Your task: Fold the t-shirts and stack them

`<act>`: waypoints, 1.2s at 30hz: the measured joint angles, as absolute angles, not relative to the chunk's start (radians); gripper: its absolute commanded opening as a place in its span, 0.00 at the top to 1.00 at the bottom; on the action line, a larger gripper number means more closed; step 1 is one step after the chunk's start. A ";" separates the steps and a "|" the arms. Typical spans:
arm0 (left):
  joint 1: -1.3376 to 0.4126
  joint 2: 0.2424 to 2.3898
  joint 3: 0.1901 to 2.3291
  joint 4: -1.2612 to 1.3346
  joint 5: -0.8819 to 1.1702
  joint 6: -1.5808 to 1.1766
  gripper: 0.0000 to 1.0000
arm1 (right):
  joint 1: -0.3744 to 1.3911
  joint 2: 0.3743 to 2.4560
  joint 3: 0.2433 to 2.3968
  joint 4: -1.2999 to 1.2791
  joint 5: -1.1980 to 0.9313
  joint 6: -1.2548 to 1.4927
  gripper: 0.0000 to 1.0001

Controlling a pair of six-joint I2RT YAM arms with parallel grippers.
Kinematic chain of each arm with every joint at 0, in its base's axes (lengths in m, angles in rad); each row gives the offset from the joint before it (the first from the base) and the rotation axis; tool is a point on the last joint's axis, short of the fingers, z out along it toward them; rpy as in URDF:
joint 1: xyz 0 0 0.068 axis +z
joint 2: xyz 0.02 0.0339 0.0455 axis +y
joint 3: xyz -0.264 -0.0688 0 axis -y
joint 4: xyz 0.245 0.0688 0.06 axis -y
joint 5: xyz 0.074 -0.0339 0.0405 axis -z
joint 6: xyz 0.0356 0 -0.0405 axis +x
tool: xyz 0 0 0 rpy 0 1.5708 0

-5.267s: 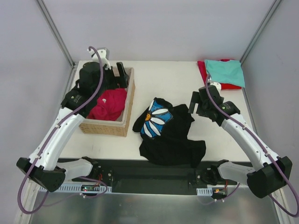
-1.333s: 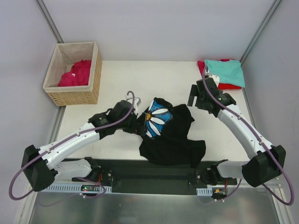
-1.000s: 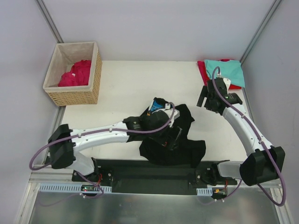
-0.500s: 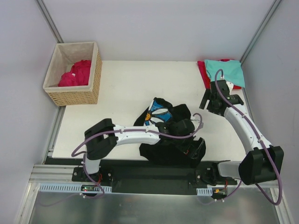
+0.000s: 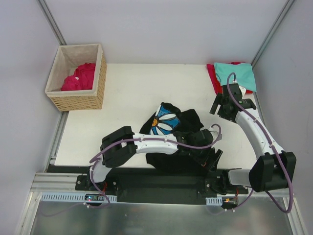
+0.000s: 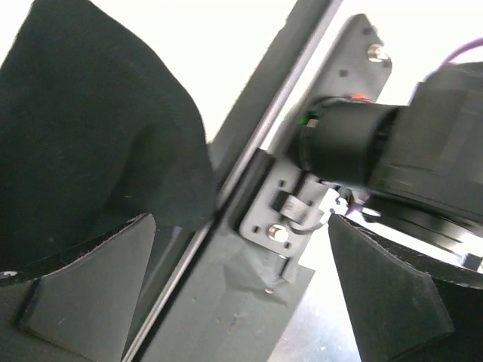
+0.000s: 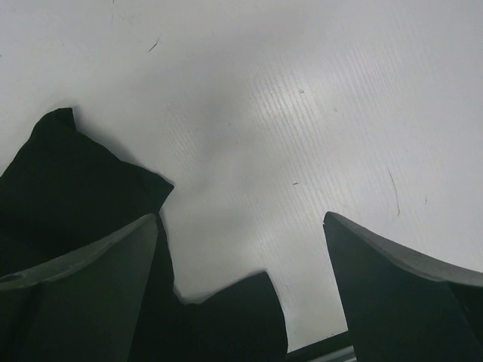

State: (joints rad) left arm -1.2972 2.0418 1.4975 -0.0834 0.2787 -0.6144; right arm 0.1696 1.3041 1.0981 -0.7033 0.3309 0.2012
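Note:
The black t-shirt [image 5: 188, 120] with a white-blue flower print lies crumpled at the table's middle front. My left gripper [image 5: 213, 157] reaches across it to its near right corner, by the table's front edge. It is open and holds nothing. In the left wrist view, black cloth [image 6: 90, 128] lies up and left of the open left gripper [image 6: 241, 222]. My right gripper [image 5: 218, 105] hovers open just right of the shirt. In the right wrist view the open right gripper [image 7: 240, 219] is above bare table, with shirt edges [image 7: 68, 181] at lower left. A teal t-shirt [image 5: 235, 74] rests on a red t-shirt [image 5: 213, 78] at the back right.
A wicker basket [image 5: 90, 100] stands off the table's back left corner with a crimson-pink t-shirt [image 5: 80, 76] inside. The black mounting rail [image 6: 226, 294] and the right arm's base motor [image 6: 347, 143] lie right under the left gripper. Grey walls close in the sides and back.
The left arm has swept from the shirt's left side across it to its near right corner. The right gripper has drifted slightly right. Both stayed open.

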 measured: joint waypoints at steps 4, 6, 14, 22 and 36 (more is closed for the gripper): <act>-1.296 2.065 1.497 -0.112 0.236 -0.636 0.01 | 0.167 1.304 1.093 -0.696 0.324 0.201 0.04; -1.295 2.067 1.497 -0.143 0.202 -0.641 0.01 | 0.167 1.304 1.087 -0.692 0.320 0.201 0.04; -1.272 2.084 1.502 -0.232 0.136 -0.647 0.05 | 0.167 1.304 1.082 -0.685 0.295 0.202 0.04; -1.253 2.161 1.601 -0.248 0.141 -0.647 0.47 | 0.166 1.303 1.081 -0.685 0.285 0.202 0.04; -1.242 2.219 1.641 -0.245 0.160 -0.647 1.00 | 0.161 1.302 1.067 -0.677 0.271 0.202 0.04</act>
